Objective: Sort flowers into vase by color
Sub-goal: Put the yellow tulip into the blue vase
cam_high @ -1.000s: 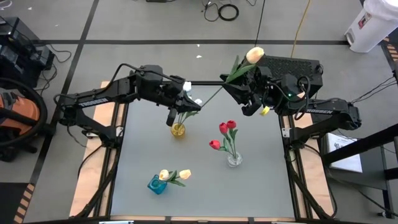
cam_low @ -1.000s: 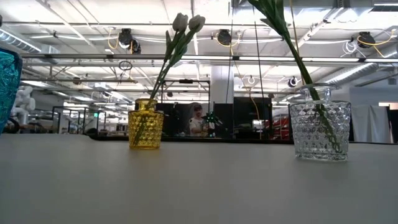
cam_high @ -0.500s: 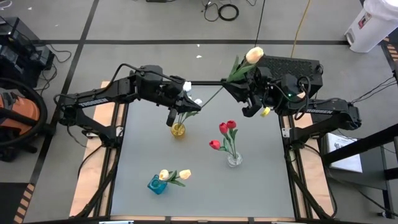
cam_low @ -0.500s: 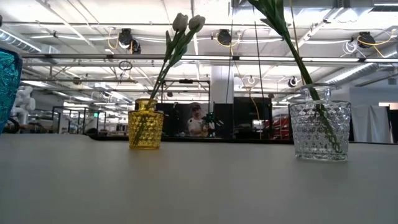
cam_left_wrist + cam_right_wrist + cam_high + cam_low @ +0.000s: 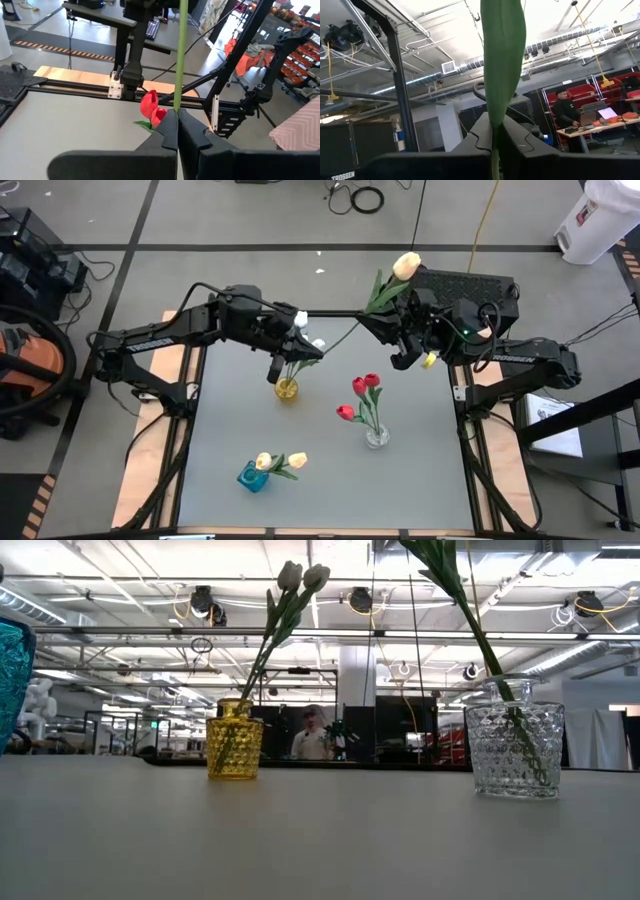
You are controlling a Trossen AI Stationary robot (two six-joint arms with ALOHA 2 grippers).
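**Both grippers closed on one yellow tulip**

Seen from above, the left gripper [image 5: 297, 340] sits over the table's [image 5: 230, 440] far edge, just above the yellow vase [image 5: 287, 389], its fingers shut on the lower end of a long stem [image 5: 340, 335]. That stem runs across to the right gripper [image 5: 385, 315] at the far right corner, which is closed on the stem near the leaves, below the pale yellow head [image 5: 406, 266] that hangs beyond the table's edge. White tulips [image 5: 310, 343] stand in the yellow vase under the left gripper. Red tulips [image 5: 362, 390] stand in the clear vase [image 5: 377, 436] toward the right edge, and yellow tulips [image 5: 280, 462] lean in the blue vase [image 5: 252, 476] near the front edge.

From table height, the yellow vase [image 5: 235, 740] holds white heads [image 5: 302, 577] on slanting stems, the clear vase [image 5: 514, 737] holds green stems, and the blue vase [image 5: 14, 670] shows at the left edge. A person [image 5: 312, 732] stands far behind in the room.

Through the left wrist camera, the left gripper's fingers [image 5: 170, 132] are pressed together on the green stem [image 5: 180, 50], with the red tulips [image 5: 150, 107] beyond.

Through the right wrist camera, the right gripper's fingers [image 5: 480, 132] clamp a broad green leaf [image 5: 503, 55]; another person [image 5: 565, 112] stands at a bench in the background.
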